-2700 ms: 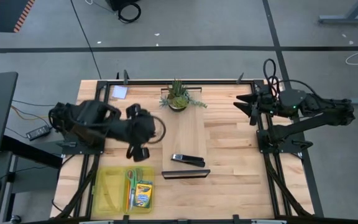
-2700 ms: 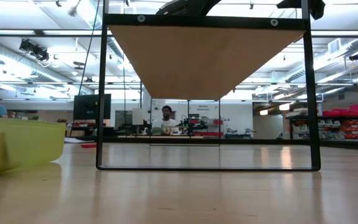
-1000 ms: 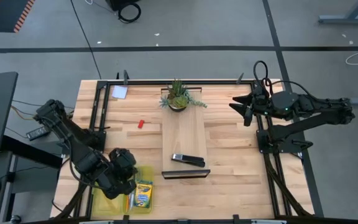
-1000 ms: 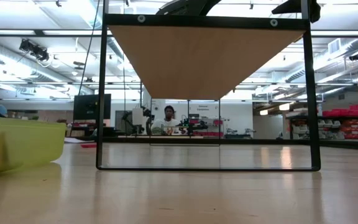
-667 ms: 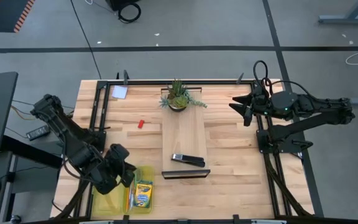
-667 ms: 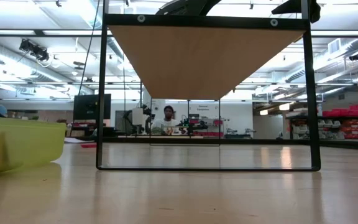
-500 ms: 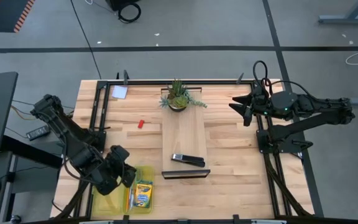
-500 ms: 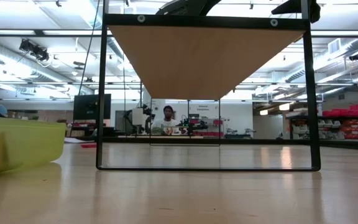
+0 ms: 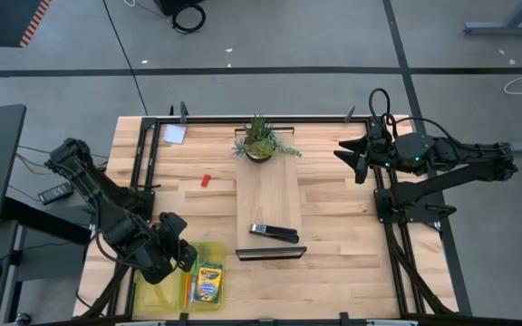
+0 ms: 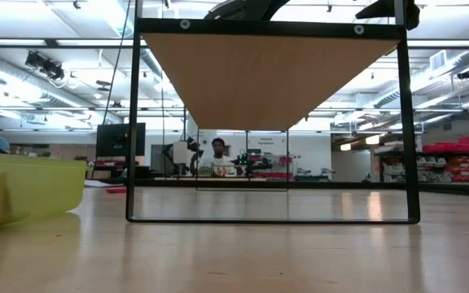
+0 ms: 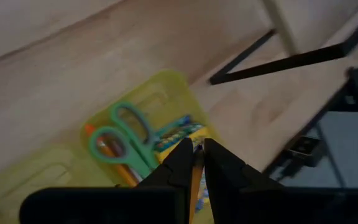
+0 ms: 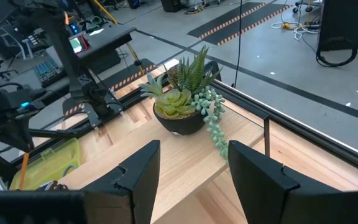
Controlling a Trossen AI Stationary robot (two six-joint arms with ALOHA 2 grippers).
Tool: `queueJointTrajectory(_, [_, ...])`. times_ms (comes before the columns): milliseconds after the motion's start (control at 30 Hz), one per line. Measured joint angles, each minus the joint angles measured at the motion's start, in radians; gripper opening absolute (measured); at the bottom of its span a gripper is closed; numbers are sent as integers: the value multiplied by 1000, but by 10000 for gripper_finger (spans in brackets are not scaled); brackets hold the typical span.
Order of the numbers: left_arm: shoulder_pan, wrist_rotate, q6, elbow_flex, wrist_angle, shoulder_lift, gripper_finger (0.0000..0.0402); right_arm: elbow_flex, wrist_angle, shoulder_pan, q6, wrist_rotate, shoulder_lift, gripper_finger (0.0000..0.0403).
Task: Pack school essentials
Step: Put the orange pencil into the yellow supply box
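Your left pincer point(image 9: 181, 256) hovers over the yellow-green tray point(image 9: 152, 292) at about 7 o'clock on the desk point(image 9: 333, 226), its fingers point(image 11: 180, 163) pinched on a thin orange pencil point(image 11: 196, 180) that hangs down toward the tray. In that tray you can see the green-handled scissors point(image 11: 122, 134) lying beside the crayon box point(image 9: 208, 282). Up at about 10 o'clock, the tiny red eraser point(image 9: 205, 180) lies alone on the bare wood, and farther back, near 11 o'clock, the pale note pad point(image 9: 174, 134) sits by the frame. Moving toward the centre, the potted plant point(image 9: 259, 140) stands at 12 o'clock at the far end of the raised wooden board point(image 9: 268, 195). On that board's near part lies the black stapler-like bar point(image 9: 274, 234), with a dark strip point(image 9: 271, 254) just nearer you at the board's edge. At about 2 o'clock your right pincer point(image 9: 344, 154) waits above the desk, released and holding nothing, pointed toward the plant.
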Motion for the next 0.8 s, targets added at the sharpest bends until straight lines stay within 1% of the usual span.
queueJointTrajectory(100, [0,13,-8,0,-2,22,36,0,0,0,0,0,0,196])
queueJointTrajectory(233, [0,63,-7,0,18,52,31,0,0,0,0,0,0,196])
queueJointTrajectory(367, [0,106,-8,0,30,76,35,0,0,0,-4,0,0,196])
queueJointTrajectory(500, [0,118,-8,0,46,94,39,0,0,0,-7,0,0,196])
queueJointTrajectory(700, [0,138,-8,0,68,109,34,0,0,0,-7,0,0,196])
queueJointTrajectory(800, [0,149,-11,0,73,109,39,0,0,0,-9,0,0,196])
